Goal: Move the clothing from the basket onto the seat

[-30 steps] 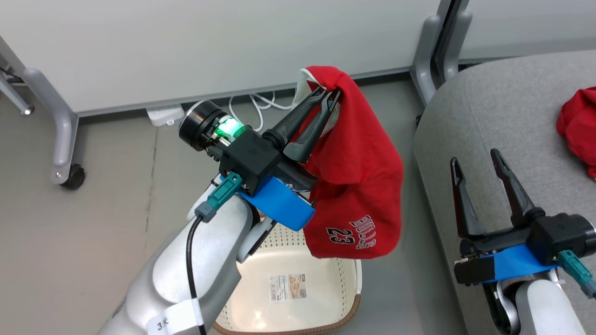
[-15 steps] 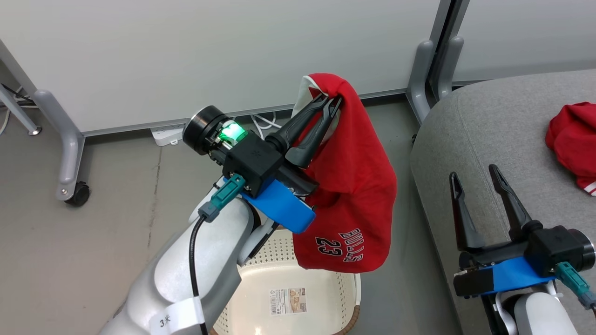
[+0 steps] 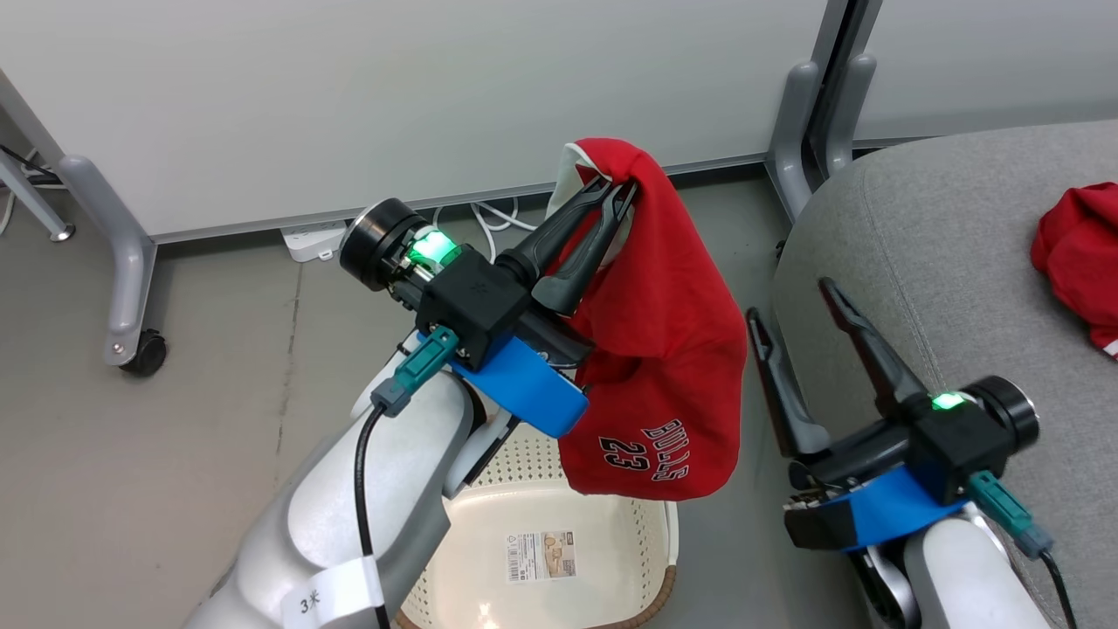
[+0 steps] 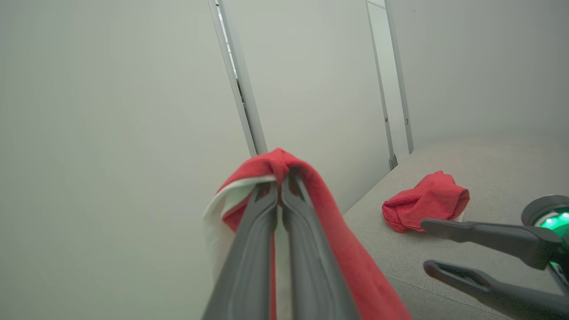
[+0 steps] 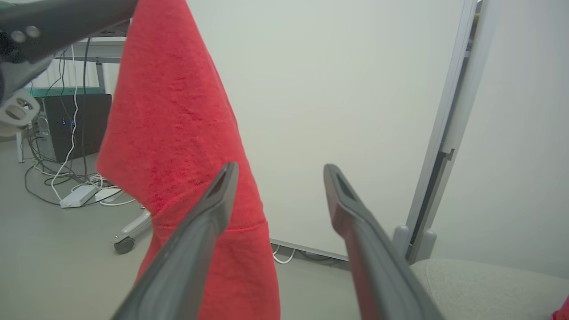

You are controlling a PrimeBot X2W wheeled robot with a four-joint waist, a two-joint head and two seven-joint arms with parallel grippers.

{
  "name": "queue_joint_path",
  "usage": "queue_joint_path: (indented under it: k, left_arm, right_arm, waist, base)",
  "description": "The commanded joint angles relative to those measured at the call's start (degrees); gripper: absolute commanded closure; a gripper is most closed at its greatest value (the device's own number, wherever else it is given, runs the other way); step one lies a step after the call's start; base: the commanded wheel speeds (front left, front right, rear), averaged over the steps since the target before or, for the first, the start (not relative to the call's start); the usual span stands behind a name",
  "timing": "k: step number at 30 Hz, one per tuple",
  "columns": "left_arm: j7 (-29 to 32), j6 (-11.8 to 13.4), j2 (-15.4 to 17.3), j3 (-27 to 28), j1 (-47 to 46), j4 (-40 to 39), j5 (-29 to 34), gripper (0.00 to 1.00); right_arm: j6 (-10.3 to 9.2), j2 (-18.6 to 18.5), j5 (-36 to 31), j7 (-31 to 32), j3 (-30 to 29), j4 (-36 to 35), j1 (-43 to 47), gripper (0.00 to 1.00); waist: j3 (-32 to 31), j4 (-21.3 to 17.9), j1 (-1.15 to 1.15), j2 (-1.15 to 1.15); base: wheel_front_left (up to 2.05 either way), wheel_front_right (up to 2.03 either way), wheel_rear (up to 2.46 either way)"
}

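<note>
My left gripper (image 3: 616, 188) is shut on the top of a red garment (image 3: 668, 349) with white trim and dark "BULLS 23" print, which hangs in the air above the cream basket (image 3: 651, 533). In the left wrist view my left gripper (image 4: 280, 186) pinches that red garment (image 4: 338, 231). A second red garment (image 3: 1079, 258) lies crumpled on the grey seat (image 3: 952, 218). My right gripper (image 3: 786, 301) stands open just right of the hanging cloth, at the seat's left edge. In the right wrist view the open right gripper (image 5: 278, 171) has the hanging red garment (image 5: 178, 133) beside its left finger.
White partition panels with grey wheeled legs (image 3: 122, 262) stand behind. A white power strip (image 3: 314, 240) and cables lie on the floor at their base. The basket holds only a barcode sticker (image 3: 541, 555). The second red garment (image 4: 424, 202) lies on the seat (image 4: 502, 169) in the left wrist view.
My right gripper has swung left and forward, toward the hanging garment, fingers still apart. The left gripper keeps its hold; the garment sways slightly. The head view shifted a little.
</note>
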Motion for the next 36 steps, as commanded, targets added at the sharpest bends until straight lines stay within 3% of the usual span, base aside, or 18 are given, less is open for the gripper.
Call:
queue_joint_path:
  k: [1,15,36]
  left_arm:
    - [-0.3,-0.1,0.1,0.1,-0.1,0.1,0.3,1.0]
    - [-0.3,-0.1,-0.7,-0.8,-1.7,0.0,0.5,1.0]
    - [-0.3,-0.1,-2.0,-3.1,-3.6,-1.2,0.9,1.0]
  right_arm:
    - [0.01,-0.7,0.3,-0.2,1.4,-0.1,-1.5,0.0]
    - [0.01,-1.7,1.2,-0.2,12.2,1.0,-10.9,0.0]
    - [0.01,1.7,-2.4,-0.2,10.1,16.1,-19.4,0.0]
  waist:
    - [0.2,0.0,0.0,-0.01]
    - [2.2,1.2,0.0,-0.01]
    - [4.2,2.8,0.0,-0.01]
  base:
    - [0.0,0.0,0.0]
    - [0.0,0.0,0.0]
    - [0.0,0.0,0.0]
